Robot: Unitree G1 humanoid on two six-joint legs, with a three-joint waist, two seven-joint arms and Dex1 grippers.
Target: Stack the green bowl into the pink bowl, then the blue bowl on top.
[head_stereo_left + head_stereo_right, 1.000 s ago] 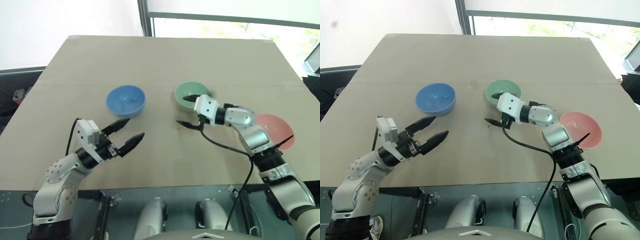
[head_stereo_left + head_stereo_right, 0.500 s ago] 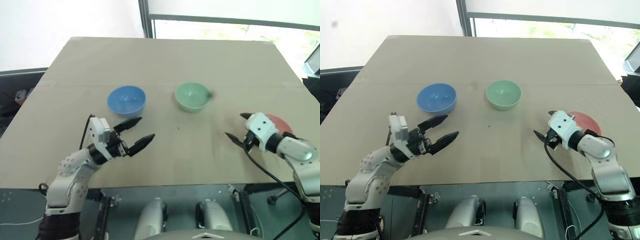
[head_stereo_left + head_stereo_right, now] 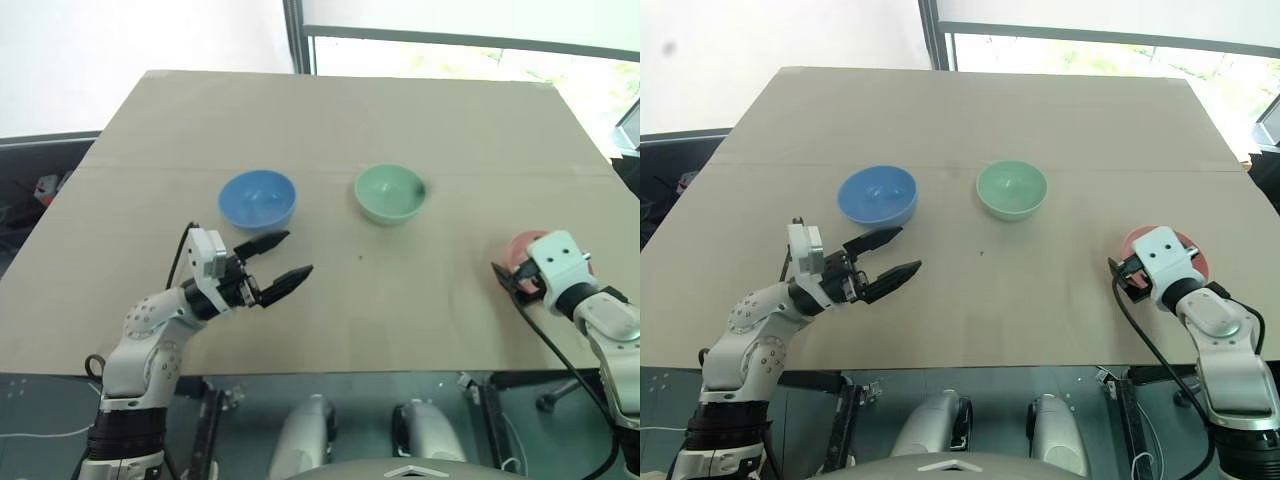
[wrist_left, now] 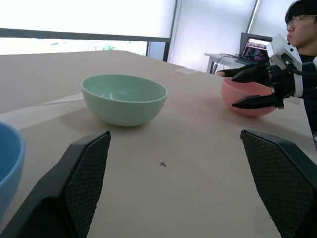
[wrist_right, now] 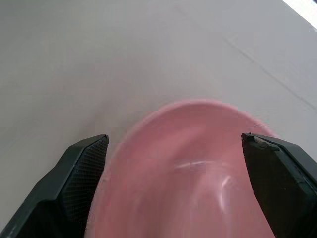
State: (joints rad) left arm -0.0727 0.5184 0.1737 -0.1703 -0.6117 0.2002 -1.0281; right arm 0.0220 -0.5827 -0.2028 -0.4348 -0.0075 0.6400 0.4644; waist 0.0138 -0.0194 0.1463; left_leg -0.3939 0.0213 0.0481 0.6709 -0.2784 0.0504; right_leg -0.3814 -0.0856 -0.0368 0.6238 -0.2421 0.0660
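Three bowls, green [image 3: 390, 193], pink [image 4: 249, 96], blue [image 3: 257, 199], unstacked.

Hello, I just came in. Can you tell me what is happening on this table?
A two-armed robot is working at a table with three bowls, none stacked yet. Its right gripper is open at the pink bowl, one finger above the rim and one beside the bowl. The left gripper is open and empty, near the blue bowl. The green bowl stands alone in the middle.
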